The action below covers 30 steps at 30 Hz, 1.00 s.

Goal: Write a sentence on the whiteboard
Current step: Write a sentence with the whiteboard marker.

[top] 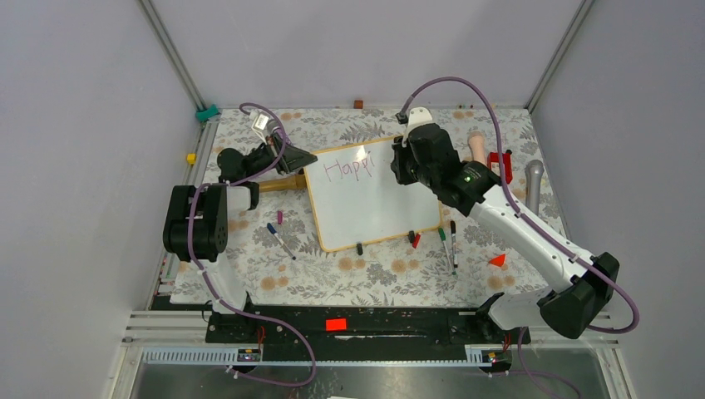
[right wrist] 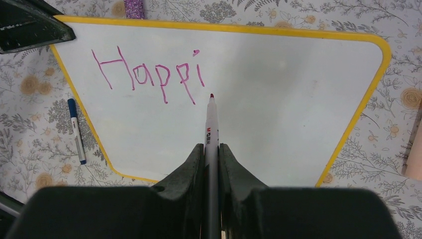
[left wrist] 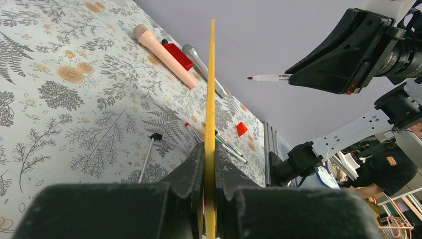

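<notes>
Two arms meet over the whiteboard (top: 374,199) in the overhead view, where we see it held up off the flower-patterned table (top: 366,278), turned a little askew. The left pincer (top: 293,160) sits at the board's far-left corner, and the right pincer (top: 405,160) hangs over its far-right part. The sentence (top: 347,169) so far reads "Happi" in pink along the far edge. Loose markers lie around: a blue-capped marker (top: 281,240) near the board's left edge and a green marker (top: 446,248) beside its right edge, while a red triangle (top: 497,260) lies further right. From the left wrist we look along the whiteboard's yellow rim (left wrist: 211,89), seen edge-on, and the left pincer (left wrist: 209,174) is clamped on that rim, one finger on each face. A pink handle (left wrist: 161,54) lies well beyond on the table, and the right pincer (left wrist: 292,76) shows at upper right with a pen (left wrist: 268,77) sticking out. From the right wrist we see the right pincer (right wrist: 211,164) closed around the pen (right wrist: 211,124), whose red tip points at the white surface just below and right of the final "i" of the sentence (right wrist: 149,74); we cannot tell whether it touches.
</notes>
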{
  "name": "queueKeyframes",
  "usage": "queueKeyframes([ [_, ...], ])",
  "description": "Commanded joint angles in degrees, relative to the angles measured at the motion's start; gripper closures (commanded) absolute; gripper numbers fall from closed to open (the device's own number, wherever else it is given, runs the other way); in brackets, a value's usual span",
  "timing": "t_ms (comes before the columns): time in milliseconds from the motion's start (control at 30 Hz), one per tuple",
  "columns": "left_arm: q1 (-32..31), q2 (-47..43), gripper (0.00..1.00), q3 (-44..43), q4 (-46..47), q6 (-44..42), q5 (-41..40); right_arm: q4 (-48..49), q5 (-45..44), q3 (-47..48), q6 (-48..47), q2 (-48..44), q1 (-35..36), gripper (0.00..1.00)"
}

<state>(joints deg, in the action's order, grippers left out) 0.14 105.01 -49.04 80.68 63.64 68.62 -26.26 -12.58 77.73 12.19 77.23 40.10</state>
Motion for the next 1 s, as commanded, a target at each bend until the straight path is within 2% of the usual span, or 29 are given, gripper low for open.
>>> queueKeyframes([
  [0,-1.37,0.27,1.00,-1.32,3.51,-1.22,3.38,2.55,-0.71,2.23,-1.59,0.38,-0.30,1.00],
  [333,-1.54,-0.48,1.00,1.60,3.60,-1.82,0.32,3.86,-0.14,1.64,-0.86,1.00,-0.31,1.00],
  [967,-1.90,0.28,1.00,-0.60,3.59,-1.67,2.18,4.60,-0.69,4.12,-0.33,5.83,-0.29,1.00],
])
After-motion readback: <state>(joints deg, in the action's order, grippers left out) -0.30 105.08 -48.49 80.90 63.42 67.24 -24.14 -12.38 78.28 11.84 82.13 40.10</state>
